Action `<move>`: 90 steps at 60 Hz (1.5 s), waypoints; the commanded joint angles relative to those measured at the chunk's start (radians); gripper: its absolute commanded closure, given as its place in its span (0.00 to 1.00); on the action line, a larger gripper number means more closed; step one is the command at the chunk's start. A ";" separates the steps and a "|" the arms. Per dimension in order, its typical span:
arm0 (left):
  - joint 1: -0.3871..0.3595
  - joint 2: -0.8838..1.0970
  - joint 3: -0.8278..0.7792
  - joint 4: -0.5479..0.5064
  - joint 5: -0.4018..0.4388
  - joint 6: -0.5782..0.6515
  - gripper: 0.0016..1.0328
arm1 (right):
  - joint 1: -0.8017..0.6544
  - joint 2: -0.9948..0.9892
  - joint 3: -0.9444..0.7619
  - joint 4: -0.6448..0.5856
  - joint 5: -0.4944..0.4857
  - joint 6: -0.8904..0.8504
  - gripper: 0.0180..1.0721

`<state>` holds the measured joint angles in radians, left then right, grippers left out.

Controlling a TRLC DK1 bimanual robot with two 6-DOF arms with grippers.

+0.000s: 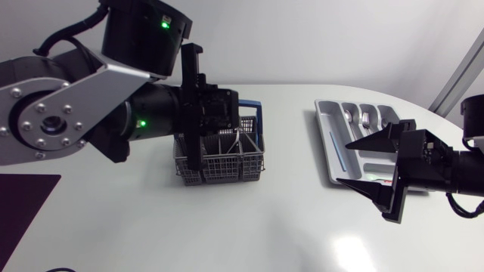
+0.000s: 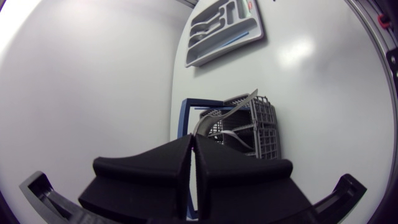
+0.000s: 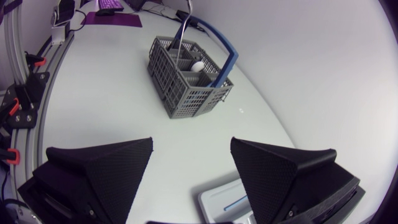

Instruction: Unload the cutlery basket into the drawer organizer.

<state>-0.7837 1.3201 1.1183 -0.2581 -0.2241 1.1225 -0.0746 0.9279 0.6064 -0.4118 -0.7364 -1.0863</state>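
Head view, left claw [image 1: 229,111] closed above cutlery basket [image 1: 227,165], right claw [image 1: 344,164] open at drawer organizer [image 1: 324,115].

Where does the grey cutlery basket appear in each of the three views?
Head view: the basket is left of centre.
Left wrist view: the basket is just ahead of the left claw.
Right wrist view: the basket is far ahead of the open right claw.
Shared landmark: the drawer organizer.

bright even light from above, glare patch on table [image 1: 355,249] (shadows soft), wrist views bent at edges.
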 commanded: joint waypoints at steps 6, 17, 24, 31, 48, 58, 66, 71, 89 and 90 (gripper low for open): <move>-0.060 0.102 0.094 -0.038 -0.049 -0.254 0.97 | 0.156 -0.089 -0.079 0.128 0.132 0.243 0.14; -0.100 0.203 0.199 -0.115 -0.049 -0.467 0.97 | 0.337 -0.103 -0.134 0.261 0.313 0.336 0.15; -0.100 0.266 0.282 -0.182 -0.038 -0.599 0.97 | 0.437 -0.093 -0.165 0.350 0.416 0.373 0.19; -0.092 0.323 0.359 -0.259 0.008 -0.736 0.97 | 0.489 -0.046 -0.175 0.427 0.460 0.411 0.26; -0.048 0.415 0.488 -0.425 0.144 -0.940 0.97 | 0.587 0.071 -0.166 0.607 0.623 0.434 0.41; -0.023 0.436 0.523 -0.483 0.223 -0.992 0.97 | 0.630 0.140 -0.165 0.676 0.693 0.411 0.41; 0.000 0.452 0.543 -0.520 0.290 -1.015 0.97 | 0.656 0.189 -0.165 0.722 0.738 0.382 0.52; 0.006 0.455 0.548 -0.535 0.307 -1.020 0.97 | 0.668 0.198 -0.168 0.751 0.766 0.359 0.60; 0.034 0.476 0.578 -0.589 0.353 -1.046 0.97 | 0.697 0.236 -0.163 0.781 0.812 0.295 0.75; 0.034 0.476 0.578 -0.590 0.356 -1.046 0.97 | 0.700 0.239 -0.163 0.785 0.813 0.293 0.76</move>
<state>-0.7620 1.7748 1.6547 -0.8299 0.1139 0.1051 0.6121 1.1458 0.4576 0.3485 0.0601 -0.7650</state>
